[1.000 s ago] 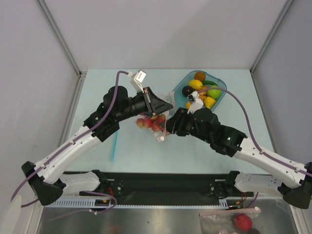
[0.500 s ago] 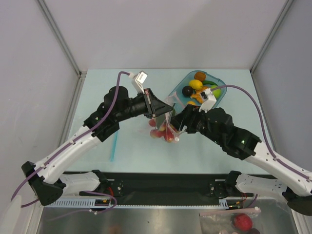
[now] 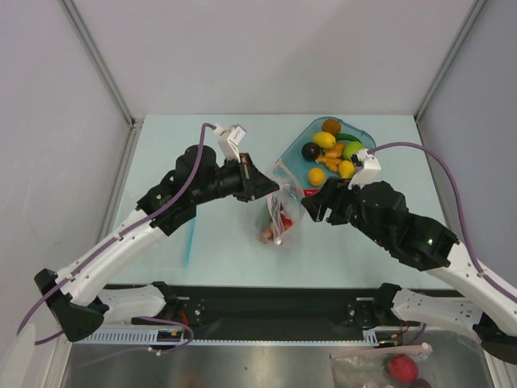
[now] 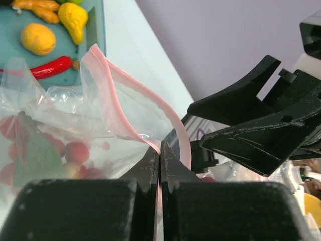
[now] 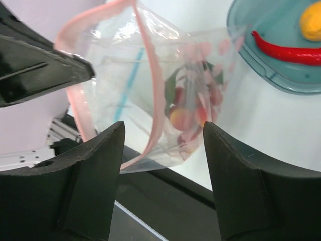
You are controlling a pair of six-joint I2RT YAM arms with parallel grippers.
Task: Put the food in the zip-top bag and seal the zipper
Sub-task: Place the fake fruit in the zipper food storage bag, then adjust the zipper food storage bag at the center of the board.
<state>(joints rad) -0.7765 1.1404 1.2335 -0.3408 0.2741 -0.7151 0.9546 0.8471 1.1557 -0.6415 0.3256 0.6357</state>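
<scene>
My left gripper is shut on the pink zipper at one end of the zip-top bag's mouth. The clear bag hangs from it with its mouth gaping, above the table. A cluster of little red balls and a green piece lie in the bag's bottom. My right gripper is open and empty just right of the bag. In the right wrist view the bag sits beyond my spread fingers. A lemon, a dark plum, a green piece and a red chilli lie in the tray.
The teal tray stands at the back right, close behind the bag. A light-blue stick lies on the table to the left. Another bag with a red ball lies on the metal ledge at the near right.
My right gripper has drawn back to the right, off the bag. My left gripper still holds the bag mouth-up, so it hangs and the red balls stay at its bottom.
</scene>
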